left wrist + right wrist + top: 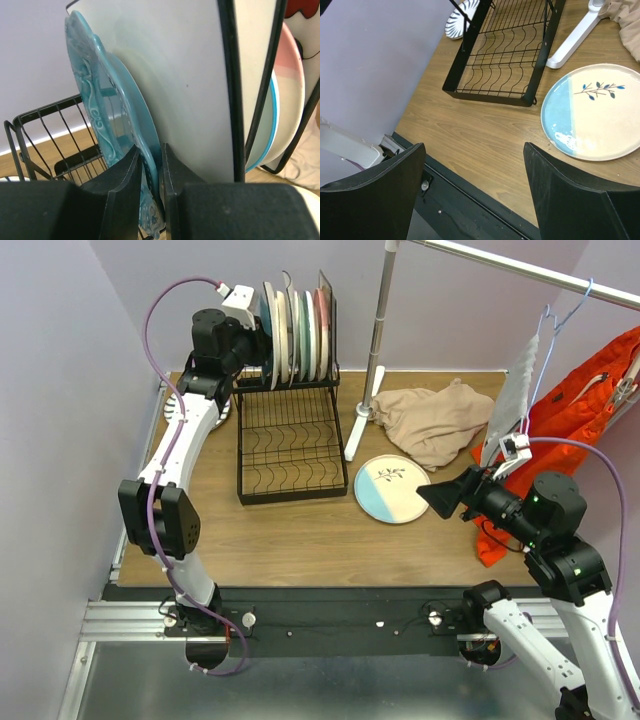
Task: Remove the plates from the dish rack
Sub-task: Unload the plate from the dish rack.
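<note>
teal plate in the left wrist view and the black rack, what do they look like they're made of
The scalloped teal plate looks like glazed ceramic: it has a glossy sheen and raised scroll relief along its rim. The dish rack looks like thin metal wire with a black coating: its rods are slender and bent, with no bare metal showing. The kind of coating can't be told.

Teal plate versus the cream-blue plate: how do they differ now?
The teal plate stands on edge in the dish rack; the cream-blue plate lies flat on the table. The teal plate has an embossed scalloped rim, gripped by the left gripper; the cream-blue plate is smooth-rimmed and untouched. Both carry blue tones.
</note>
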You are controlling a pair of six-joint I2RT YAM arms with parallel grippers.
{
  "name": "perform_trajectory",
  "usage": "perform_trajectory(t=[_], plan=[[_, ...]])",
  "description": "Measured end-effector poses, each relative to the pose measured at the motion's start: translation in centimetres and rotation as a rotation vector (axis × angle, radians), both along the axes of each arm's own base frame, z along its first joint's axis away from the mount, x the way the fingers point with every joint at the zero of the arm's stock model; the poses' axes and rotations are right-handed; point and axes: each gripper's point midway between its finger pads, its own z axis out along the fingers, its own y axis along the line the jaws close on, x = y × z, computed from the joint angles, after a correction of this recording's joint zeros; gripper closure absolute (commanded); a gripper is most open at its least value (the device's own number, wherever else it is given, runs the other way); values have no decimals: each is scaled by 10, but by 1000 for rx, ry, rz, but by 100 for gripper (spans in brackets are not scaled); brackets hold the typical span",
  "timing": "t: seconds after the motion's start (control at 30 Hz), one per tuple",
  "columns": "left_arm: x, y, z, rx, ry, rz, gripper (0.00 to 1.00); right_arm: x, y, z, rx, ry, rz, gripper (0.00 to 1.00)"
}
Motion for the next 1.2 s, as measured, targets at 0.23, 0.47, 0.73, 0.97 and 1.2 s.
perform_trajectory(t=[0.23, 0.47, 0.73, 0.97, 1.2], plan=[[1, 1, 2, 9, 20, 8, 100, 0, 0, 3, 3, -7, 0, 12], [-2, 2, 10, 22, 55, 34, 100, -2, 0, 4, 11, -6, -2, 12], [-11, 1, 35, 9, 72, 36, 100, -5, -1, 14, 31, -22, -4, 12], [-16, 4, 47, -5, 75, 58, 100, -9, -2, 25, 47, -40, -6, 12], [-18, 5, 54, -19, 82, 77, 100, -13, -3, 28, 51, -47, -5, 12]])
